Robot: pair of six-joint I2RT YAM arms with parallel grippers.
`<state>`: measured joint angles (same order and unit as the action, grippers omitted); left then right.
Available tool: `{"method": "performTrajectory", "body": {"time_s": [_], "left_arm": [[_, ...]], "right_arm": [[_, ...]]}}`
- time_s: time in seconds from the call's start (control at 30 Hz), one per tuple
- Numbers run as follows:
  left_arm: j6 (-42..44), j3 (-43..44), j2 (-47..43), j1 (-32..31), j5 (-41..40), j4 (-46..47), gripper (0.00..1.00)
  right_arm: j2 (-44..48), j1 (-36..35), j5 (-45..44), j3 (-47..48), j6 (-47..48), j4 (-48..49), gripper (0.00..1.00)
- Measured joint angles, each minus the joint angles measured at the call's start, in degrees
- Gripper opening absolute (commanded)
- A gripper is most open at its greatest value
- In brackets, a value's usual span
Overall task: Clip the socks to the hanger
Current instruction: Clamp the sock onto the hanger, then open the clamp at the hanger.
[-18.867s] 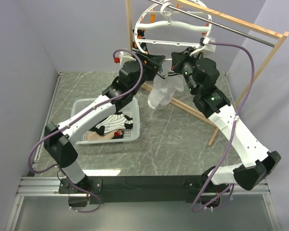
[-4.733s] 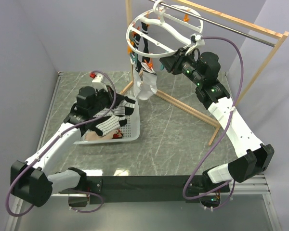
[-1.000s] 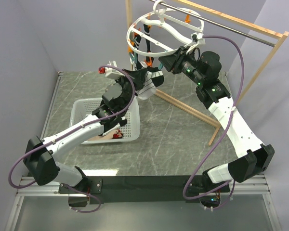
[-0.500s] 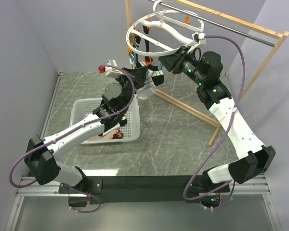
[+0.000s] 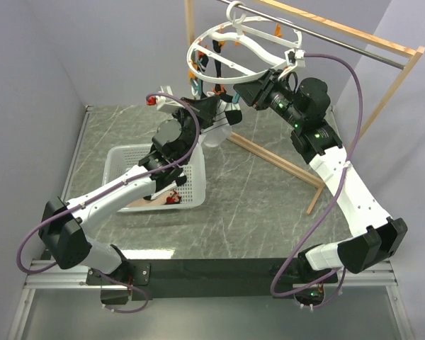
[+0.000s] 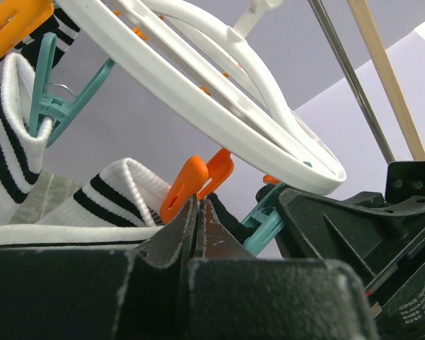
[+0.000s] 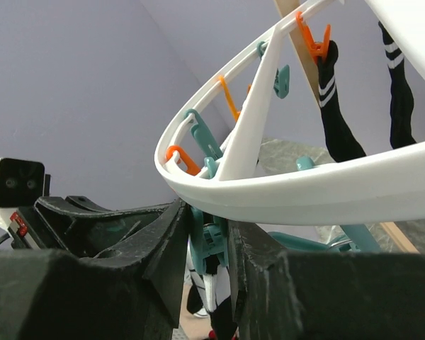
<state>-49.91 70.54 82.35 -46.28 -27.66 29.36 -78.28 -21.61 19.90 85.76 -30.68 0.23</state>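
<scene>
Left jaws on white, black-banded sock

Lavender walls, grey marbled tabletop, wooden frame with metal rod

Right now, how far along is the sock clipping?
Done: several socks already hang from the hanger. In hand: the left tool holds a striped sock just below an orange clip, while the right tool grips a teal clip. Left: clipping this sock, then whatever remains in the basket.
</scene>
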Motion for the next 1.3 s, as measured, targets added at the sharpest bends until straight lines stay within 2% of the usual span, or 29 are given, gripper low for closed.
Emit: {"method": "performTrajectory", "body": {"time_s": [0.13,0.23,0.27,0.47,0.7,0.93,1.13,1.2,1.23,1.3], "left_arm": [[-0.48,0.09,0.00,0.00,0.02,0.07,0.01],[-0.68,0.09,0.00,0.00,0.09,0.07,0.01],[-0.81,0.09,0.00,0.00,0.24,0.07,0.01],[-0.90,0.09,0.00,0.00,0.81,0.09,0.00],[-0.87,0.09,0.00,0.00,0.83,0.04,0.00],[-1.05,0.09,0.00,0.00,0.81,-1.29,0.01],[-1.92,-0.55,0.00,0.00,0.63,-3.08,0.01],[-1.99,-1.31,-0.02,0.00,0.46,-4.26,0.10],[-1.99,-1.64,-0.02,0.00,0.46,-4.90,0.28],[-1.81,-2.23,-0.02,0.00,0.48,-6.05,0.46]], "right_arm": [[0.07,0.00,-0.20,0.00,0.66,-0.33,0.01],[0.07,0.00,-0.13,0.00,0.98,-0.42,0.23],[0.07,0.00,-0.09,0.00,1.05,-0.48,0.36],[0.07,0.00,0.70,0.48,1.55,-2.47,0.60],[0.07,0.00,0.70,1.29,2.27,-5.92,0.71],[0.35,1.27,0.04,3.82,3.37,-10.93,0.73],[3.98,2.36,-2.01,1.79,4.87,-14.12,0.74],[6.05,2.36,-2.78,1.07,5.77,-15.37,0.75],[6.97,2.38,-3.02,1.07,6.34,-15.69,0.77],[8.48,2.38,-3.02,1.11,7.96,-16.11,0.77]]}}
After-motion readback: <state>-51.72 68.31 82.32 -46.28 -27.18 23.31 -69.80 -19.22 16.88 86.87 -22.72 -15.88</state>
